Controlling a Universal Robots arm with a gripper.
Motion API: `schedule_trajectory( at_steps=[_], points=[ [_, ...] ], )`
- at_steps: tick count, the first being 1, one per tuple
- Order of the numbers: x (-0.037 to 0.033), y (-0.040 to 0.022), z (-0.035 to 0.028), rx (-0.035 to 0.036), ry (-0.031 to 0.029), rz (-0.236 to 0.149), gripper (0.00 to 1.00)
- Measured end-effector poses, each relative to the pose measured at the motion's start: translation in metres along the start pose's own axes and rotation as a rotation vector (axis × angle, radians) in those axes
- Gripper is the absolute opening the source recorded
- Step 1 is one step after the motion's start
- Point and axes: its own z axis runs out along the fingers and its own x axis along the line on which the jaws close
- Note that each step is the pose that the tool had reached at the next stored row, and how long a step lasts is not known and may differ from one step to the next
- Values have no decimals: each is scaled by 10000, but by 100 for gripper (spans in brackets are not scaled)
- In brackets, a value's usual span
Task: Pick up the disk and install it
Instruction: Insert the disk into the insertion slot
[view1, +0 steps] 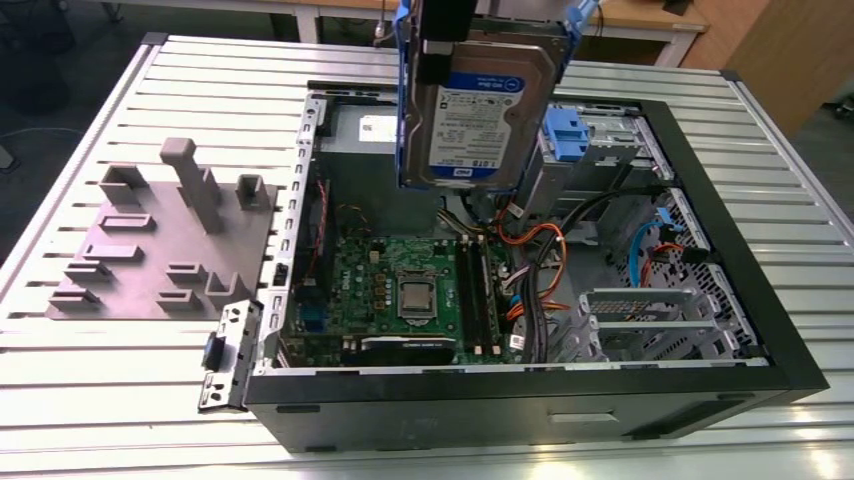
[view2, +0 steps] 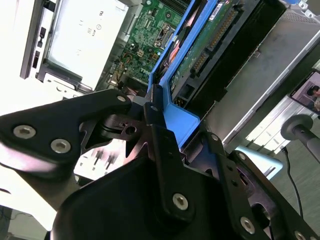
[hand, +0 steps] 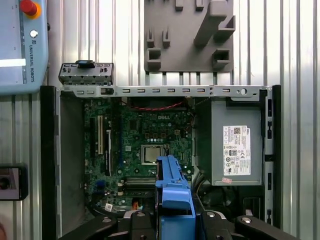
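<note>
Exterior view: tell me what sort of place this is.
Likely a robotics lab workbench: an open desktop computer case lies on a slotted aluminium table, a grey fixture plate sits beside it, and the gripper holds the disk above the case.

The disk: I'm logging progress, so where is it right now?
In the exterior view the disk hangs upright, clamped in the pincer, above the open computer case, with the motherboard below and a blue latch just to the exterior view's right.
</note>
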Motion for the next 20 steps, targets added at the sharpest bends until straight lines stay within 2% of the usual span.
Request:
schedule_trajectory(
  at_steps=[5,20],
  points=[
    [40,0,0,0,3,1,36],
    [44,-23,6,0,3,0,36]
  ],
)
